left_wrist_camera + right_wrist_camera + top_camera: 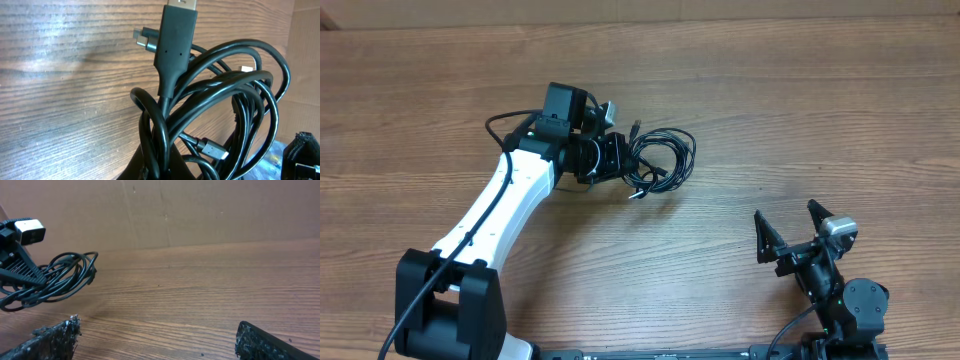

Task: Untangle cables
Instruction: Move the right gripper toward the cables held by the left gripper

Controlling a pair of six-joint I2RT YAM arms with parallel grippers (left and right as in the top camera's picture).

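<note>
Tangled cables [215, 90] — wooden table [800, 120], cardboard wall [200, 210]

The cables [665, 160] are hanging in one bunch over the middle of the worktop [800, 110], a little to the left. The left fingers [617, 160] are squeezing the left side of the bunch, and the loops are sticking out to the right of them. The right fingers [765, 240] are hovering right of the middle, spread wide, well apart from the bunch. A wall [200, 210] is standing behind the worktop
</note>
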